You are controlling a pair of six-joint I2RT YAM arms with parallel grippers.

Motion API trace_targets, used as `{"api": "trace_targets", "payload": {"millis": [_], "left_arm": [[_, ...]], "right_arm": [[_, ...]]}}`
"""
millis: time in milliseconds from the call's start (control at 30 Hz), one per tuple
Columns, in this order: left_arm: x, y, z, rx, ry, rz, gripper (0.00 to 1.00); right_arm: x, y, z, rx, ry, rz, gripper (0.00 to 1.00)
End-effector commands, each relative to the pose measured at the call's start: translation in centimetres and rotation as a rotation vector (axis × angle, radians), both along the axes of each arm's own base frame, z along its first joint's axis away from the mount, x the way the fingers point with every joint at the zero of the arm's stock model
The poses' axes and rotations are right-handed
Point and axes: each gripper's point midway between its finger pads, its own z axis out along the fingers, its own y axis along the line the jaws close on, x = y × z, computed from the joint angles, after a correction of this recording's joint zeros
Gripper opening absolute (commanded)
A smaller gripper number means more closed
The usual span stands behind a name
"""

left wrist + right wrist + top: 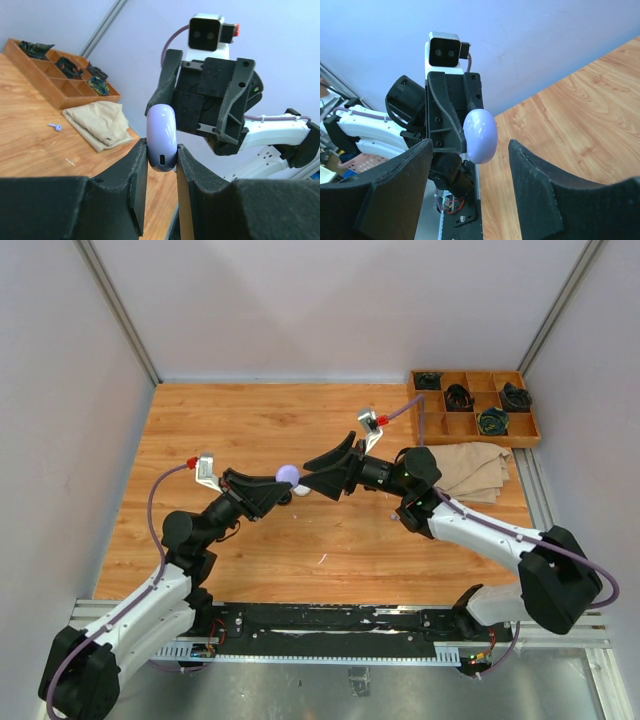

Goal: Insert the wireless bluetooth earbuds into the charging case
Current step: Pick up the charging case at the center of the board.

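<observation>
A lilac, egg-shaped charging case is held above the table, pinched at its lower end, with my left gripper shut on it. In the top view the case hangs between the two arms. My right gripper faces it, open, one jaw on each side of the case with a gap on both sides. One lilac earbud lies on the wood left of the folded cloth. Other earbuds are not clear in view.
A wooden divided tray with dark items stands at the back right. A folded beige cloth lies in front of it. A small white thing sits on the table under the case. Grey walls close in the sides.
</observation>
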Motion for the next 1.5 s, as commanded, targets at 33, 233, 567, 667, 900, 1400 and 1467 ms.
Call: {"api": "trace_targets", "payload": {"millis": [33,233,567,667,900,1400,1467], "left_arm": [[-0.7,0.3,2.1,-0.073,-0.068,0.01,0.14],[-0.8,0.0,2.7,-0.102,-0.082,0.008,0.15],[-1.3,-1.1,2.6,-0.141,-0.086,-0.047,0.17],[-1.3,-1.1,2.5,-0.145,-0.086,-0.043,0.2],[-1.0,-1.2,1.4,-0.096,-0.078,-0.028,0.36],[-1.8,-2.3,-0.6,0.164,-0.187,-0.052,0.67],[-2.3,-2.5,-0.6,0.189,-0.225,-0.073,0.67]], "right_arm": [[-0.8,0.2,2.5,0.137,0.014,0.09,0.61],[-1.0,0.8,2.5,0.144,0.023,0.12,0.55],[-1.2,1.0,3.0,0.18,0.02,0.148,0.33],[-1.4,0.9,3.0,0.182,0.014,0.15,0.26],[-1.6,0.5,3.1,0.162,-0.02,0.144,0.12],[-2.8,-0.6,0.3,-0.249,-0.165,0.207,0.09],[-3.0,-1.1,-0.1,-0.314,-0.178,0.214,0.09]]}}
